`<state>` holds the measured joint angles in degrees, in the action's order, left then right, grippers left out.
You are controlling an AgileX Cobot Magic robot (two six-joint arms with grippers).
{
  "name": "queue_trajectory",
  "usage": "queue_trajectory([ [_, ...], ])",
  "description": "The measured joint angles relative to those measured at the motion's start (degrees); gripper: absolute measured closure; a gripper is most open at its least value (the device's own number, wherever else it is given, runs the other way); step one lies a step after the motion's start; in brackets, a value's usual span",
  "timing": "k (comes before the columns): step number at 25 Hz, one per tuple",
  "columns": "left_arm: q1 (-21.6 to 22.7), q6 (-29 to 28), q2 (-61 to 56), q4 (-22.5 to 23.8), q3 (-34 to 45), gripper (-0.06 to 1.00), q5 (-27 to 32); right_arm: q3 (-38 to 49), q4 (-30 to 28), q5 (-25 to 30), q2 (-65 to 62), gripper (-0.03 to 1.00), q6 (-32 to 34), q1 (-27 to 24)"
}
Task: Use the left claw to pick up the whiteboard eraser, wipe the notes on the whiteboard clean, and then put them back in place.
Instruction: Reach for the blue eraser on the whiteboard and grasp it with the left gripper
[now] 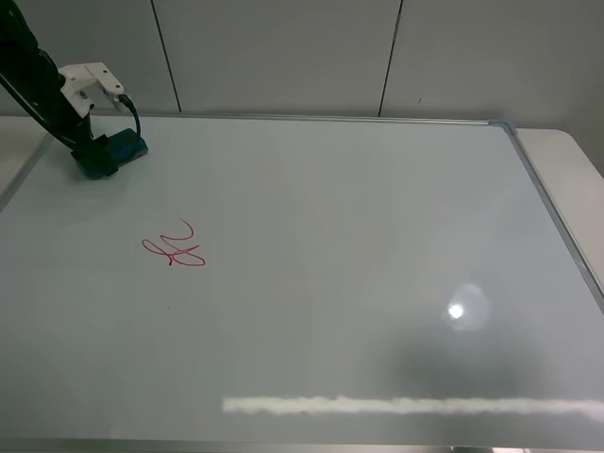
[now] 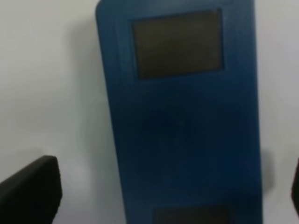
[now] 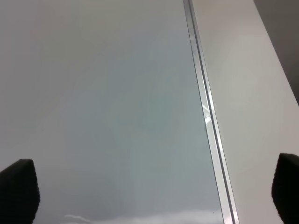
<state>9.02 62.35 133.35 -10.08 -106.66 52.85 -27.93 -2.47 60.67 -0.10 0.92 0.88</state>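
L claw [image 1: 94, 162] spread wide, fingers either side of eraser [image 2: 180, 116], no contact. Notes [image 1: 175, 248] unwiped on whiteboard [image 1: 330, 217]. R gripper [image 3: 154, 191] spread.

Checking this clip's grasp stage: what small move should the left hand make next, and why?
Probably close the left hand on the whiteboard eraser: it lies between the open fingers, with bare board showing beside one finger, and the red notes on the whiteboard are not yet wiped.
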Motion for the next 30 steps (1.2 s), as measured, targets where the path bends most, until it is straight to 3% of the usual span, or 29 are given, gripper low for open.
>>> queue_trajectory([
  [30, 0.0, 0.85, 0.68, 0.0, -0.16, -0.05, -0.92, 0.0, 0.0, 0.0, 0.0, -0.03, 0.0, 0.0],
])
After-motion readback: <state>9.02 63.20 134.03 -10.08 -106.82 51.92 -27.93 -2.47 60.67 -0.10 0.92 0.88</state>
